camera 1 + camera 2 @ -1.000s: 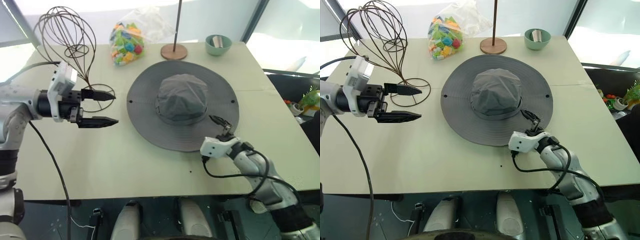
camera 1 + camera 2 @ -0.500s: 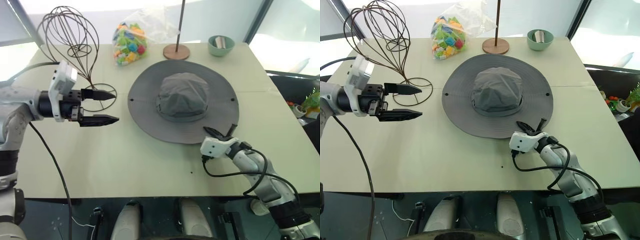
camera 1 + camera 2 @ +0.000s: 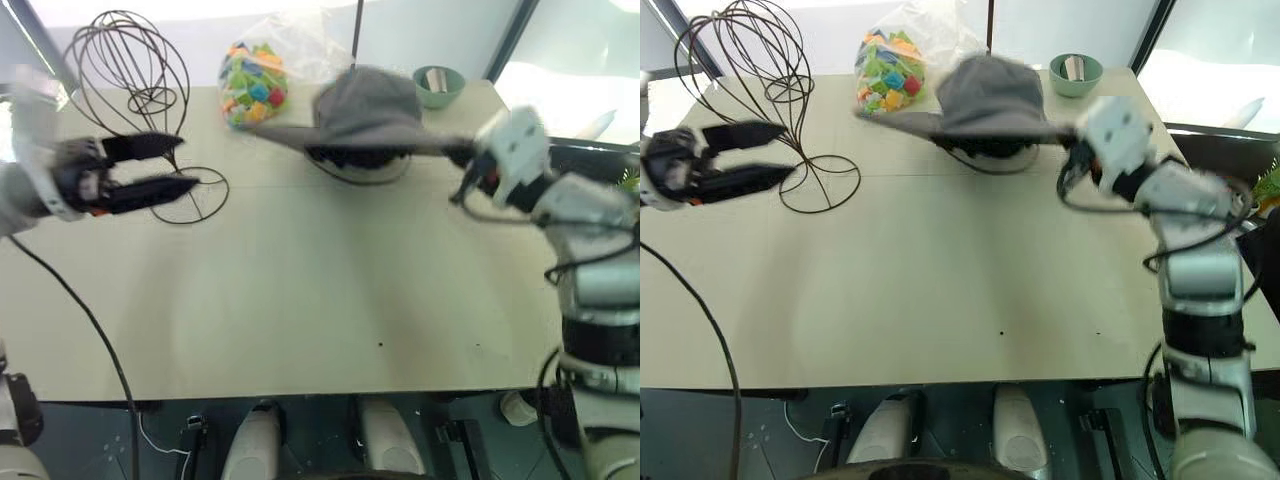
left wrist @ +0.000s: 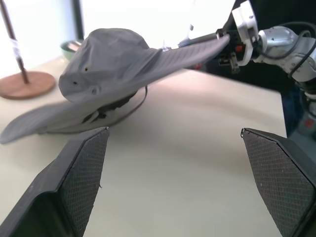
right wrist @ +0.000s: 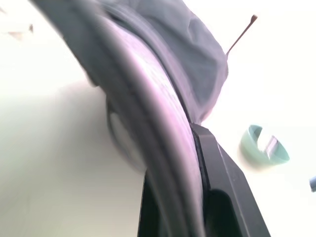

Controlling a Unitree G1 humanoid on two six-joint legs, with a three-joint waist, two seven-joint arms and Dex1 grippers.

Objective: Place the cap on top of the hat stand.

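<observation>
Large grey fabric sun hat (image 4: 106,69) with wide floppy brim is hanging above the pale beige tabletop (image 4: 187,163), tilted, one brim edge raised and the opposite edge drooping close to the surface. The right gripper (image 4: 223,35), white-cased on a silver arm, is pinching the raised brim edge. Round wooden disc base (image 4: 27,84) with a thin dark pole is standing behind the hat. The left gripper's two black textured fingers (image 4: 81,170) are standing wide apart, holding nothing.

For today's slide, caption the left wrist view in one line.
Right gripper lifts the grey cap by its brim above the table.
</observation>
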